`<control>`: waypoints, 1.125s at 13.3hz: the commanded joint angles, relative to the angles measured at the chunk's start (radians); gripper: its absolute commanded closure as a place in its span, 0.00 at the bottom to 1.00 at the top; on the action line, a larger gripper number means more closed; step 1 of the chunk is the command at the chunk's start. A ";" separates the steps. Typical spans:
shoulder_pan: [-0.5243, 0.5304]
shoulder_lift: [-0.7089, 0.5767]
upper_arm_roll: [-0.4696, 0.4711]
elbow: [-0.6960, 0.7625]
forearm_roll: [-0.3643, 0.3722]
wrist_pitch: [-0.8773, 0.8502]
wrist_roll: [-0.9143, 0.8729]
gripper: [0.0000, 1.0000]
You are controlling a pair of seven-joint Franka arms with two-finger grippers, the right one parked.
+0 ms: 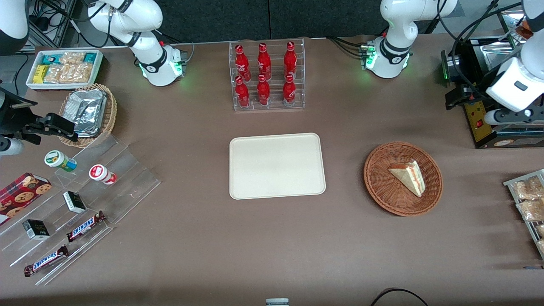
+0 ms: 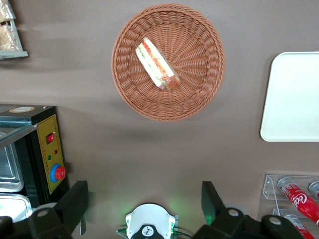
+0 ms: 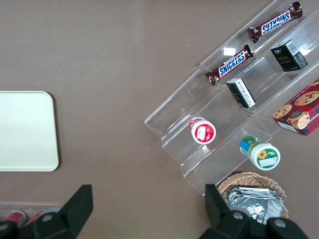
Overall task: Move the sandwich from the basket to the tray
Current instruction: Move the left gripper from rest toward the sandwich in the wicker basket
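The sandwich [image 1: 408, 176], a pale wedge in clear wrap with red, yellow and green filling, lies in the reddish-brown wicker basket [image 1: 378, 191] toward the working arm's end of the table. The cream tray [image 1: 276, 165] lies flat and bare beside the basket, at the table's middle. My left gripper [image 1: 505, 115] hangs high above the table, farther from the front camera than the basket and off to its side. In the left wrist view the gripper [image 2: 143, 189] is open and empty, with the sandwich [image 2: 157, 64], basket [image 2: 199, 94] and tray [image 2: 294, 94] well apart from it.
A clear rack of red bottles [image 1: 267, 76] stands farther from the front camera than the tray. A black appliance [image 1: 480, 110] with a yellow panel sits under the gripper's side. A rack of snack bags [image 1: 529, 199] lies at the working arm's table edge.
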 commanded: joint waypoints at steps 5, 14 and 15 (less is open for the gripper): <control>0.007 0.030 0.006 -0.002 0.003 0.026 0.013 0.00; -0.002 0.110 -0.003 -0.270 0.072 0.422 -0.321 0.00; -0.004 0.139 -0.005 -0.266 0.071 0.434 -0.384 0.00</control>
